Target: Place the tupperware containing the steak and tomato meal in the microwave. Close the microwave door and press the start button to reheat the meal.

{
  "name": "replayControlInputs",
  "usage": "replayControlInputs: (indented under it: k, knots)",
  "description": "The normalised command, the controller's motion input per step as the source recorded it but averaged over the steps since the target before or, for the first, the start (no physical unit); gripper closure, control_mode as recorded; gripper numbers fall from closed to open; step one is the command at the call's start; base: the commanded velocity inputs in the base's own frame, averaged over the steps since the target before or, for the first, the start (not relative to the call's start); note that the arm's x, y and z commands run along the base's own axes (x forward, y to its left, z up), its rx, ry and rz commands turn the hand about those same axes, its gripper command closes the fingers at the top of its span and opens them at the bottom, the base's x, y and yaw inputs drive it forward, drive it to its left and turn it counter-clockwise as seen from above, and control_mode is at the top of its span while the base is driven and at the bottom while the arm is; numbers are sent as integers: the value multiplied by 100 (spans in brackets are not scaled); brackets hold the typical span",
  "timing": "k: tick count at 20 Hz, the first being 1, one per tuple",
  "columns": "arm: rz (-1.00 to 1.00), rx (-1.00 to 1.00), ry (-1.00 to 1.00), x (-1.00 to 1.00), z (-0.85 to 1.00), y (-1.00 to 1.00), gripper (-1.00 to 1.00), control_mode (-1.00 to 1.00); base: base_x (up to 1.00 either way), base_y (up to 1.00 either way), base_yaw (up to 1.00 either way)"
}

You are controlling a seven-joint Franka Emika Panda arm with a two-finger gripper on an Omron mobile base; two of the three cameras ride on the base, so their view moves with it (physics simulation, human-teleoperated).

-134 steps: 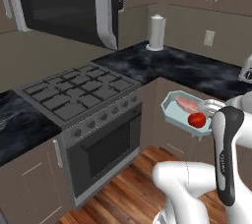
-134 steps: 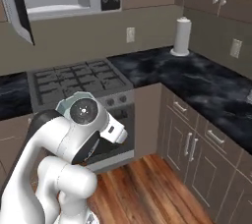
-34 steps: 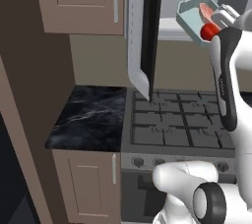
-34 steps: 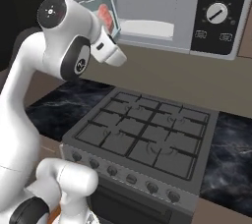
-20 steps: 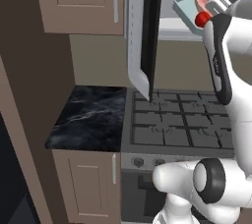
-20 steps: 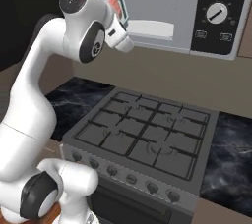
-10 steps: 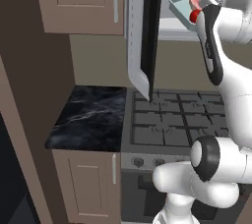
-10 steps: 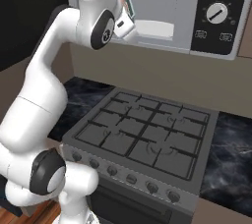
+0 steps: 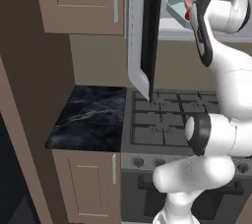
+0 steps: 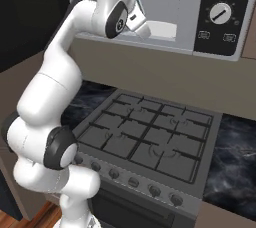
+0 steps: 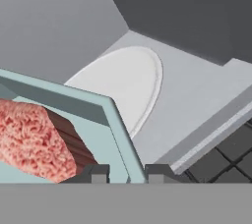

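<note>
Swinging wide near the middle of the left base view, the microwave door (image 9: pixel 142 26) stands open edge-on, and just right of it the tupperware (image 9: pixel 178 6) hangs at the mouth of the microwave (image 10: pixel 170 7). In the hand view the gripper (image 11: pixel 127 173) pinches the tray's rim between its pressed-in fingertips, with the steak (image 11: pixel 30 142) lying left of the grip. The white turntable (image 11: pixel 123 83) sits ahead and below, beyond the tray's corner. The cavity floor lies at a slant to the gripper's line, and the coming move looks like a forward push, then a lowering onto the plate.
</note>
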Motion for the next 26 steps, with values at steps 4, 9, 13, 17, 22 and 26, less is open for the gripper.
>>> replayControlInputs:
  k: [4,9,13,17,22,26]
  knots:
    - [0,0,10,64,0,-19,100,-100,0,0,0]
    - [0,0,8,62,-2,-27,100,-100,0,0,0]
    - [0,0,5,58,-11,-24,100,-100,0,0,0]
    - [0,0,2,58,-21,-11,100,-100,0,0,0]
    - [-1,0,0,64,-12,-1,100,-100,0,0,0]
    - [-2,0,0,34,-18,0,-100,-100,0,0,0]
